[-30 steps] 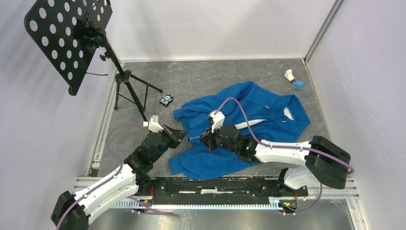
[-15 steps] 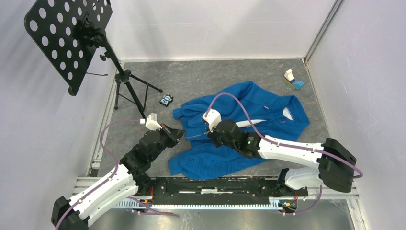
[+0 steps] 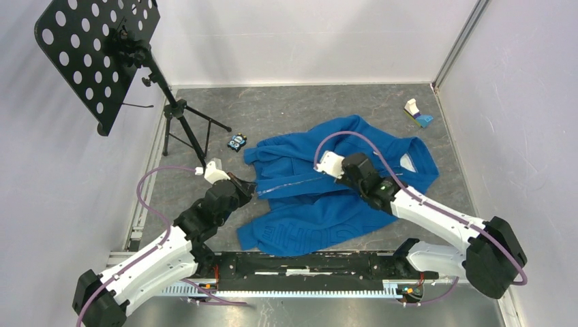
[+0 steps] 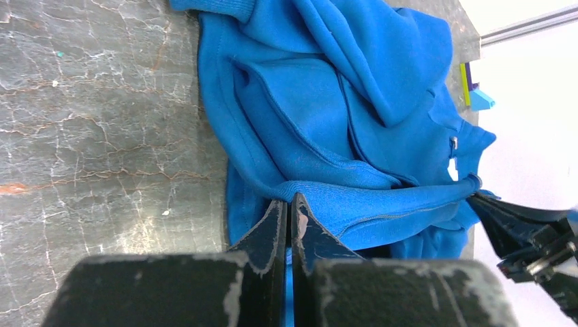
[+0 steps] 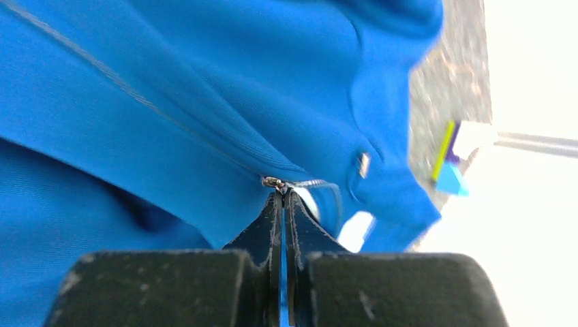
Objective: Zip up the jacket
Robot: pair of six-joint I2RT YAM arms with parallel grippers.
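Observation:
The bright blue jacket lies spread on the grey table, collar to the right. My left gripper is shut on the jacket's bottom hem at the zipper's lower end; the left wrist view shows the fingertips pinching the ribbed hem fold. My right gripper is shut on the zipper pull, partway up the front. The pale zipper line runs closed and taut between the two grippers. Past the pull I see open zipper teeth and the white lining patch.
A black perforated music stand on a tripod stands at the back left. A small blue object lies beside the jacket's left sleeve. A white and blue item sits at the back right corner. White walls enclose the table.
My right gripper has moved right along the jacket front toward the collar with the zipper pull, and the zipper has closed behind it. My left gripper still holds the hem.

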